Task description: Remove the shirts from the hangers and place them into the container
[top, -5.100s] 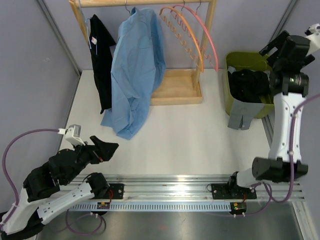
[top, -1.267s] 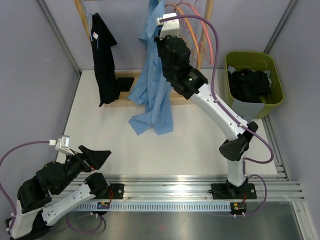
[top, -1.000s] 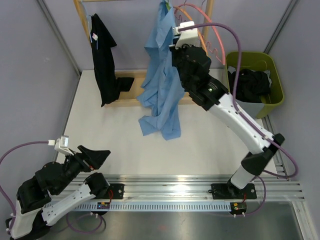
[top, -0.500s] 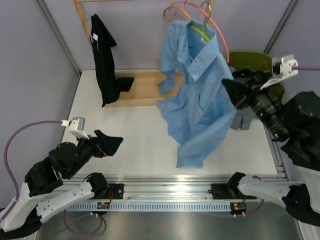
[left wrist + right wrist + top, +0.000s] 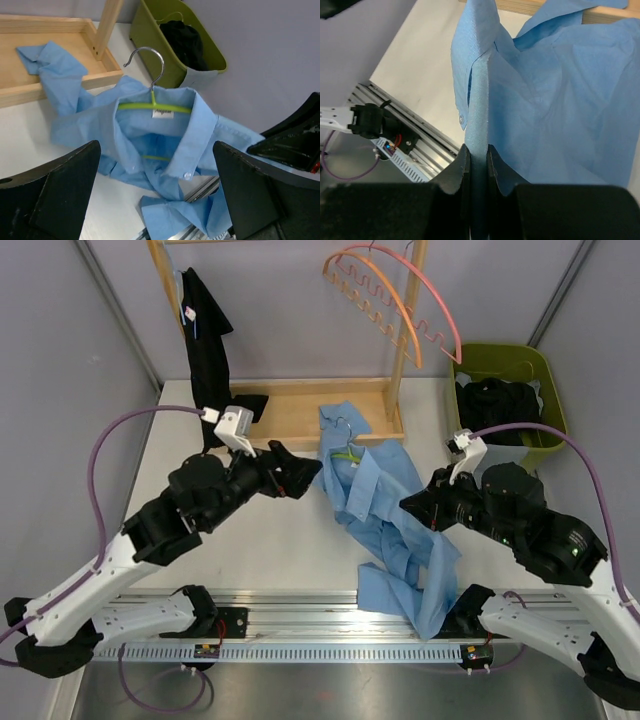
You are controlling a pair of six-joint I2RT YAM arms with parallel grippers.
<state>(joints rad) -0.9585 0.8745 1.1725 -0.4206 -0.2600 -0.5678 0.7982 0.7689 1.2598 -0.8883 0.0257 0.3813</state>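
Note:
The light blue shirt [image 5: 395,530] hangs from my right gripper over the table, reaching from the wooden tray to the near rail. A green hanger [image 5: 152,106] with a metal hook is still inside its collar. My right gripper [image 5: 412,508] is shut on a fold of the blue shirt [image 5: 477,150]. My left gripper [image 5: 305,468] hangs open near the collar [image 5: 157,200], holding nothing. A black shirt [image 5: 205,350] hangs at the rack's left end. Empty pink and orange hangers [image 5: 400,300] hang at the right end. The olive-green container [image 5: 500,350] holds dark clothes [image 5: 495,400].
The wooden rack tray [image 5: 300,410] stands at the back, with one sleeve of the blue shirt draped over its front edge. The rack's upright post [image 5: 408,330] rises beside the container. The metal rail [image 5: 330,615] runs along the near edge.
The blue shirt has come off the rack and is now held up in the air by my right gripper. My left arm has reached forward to the collar, gripper still open.

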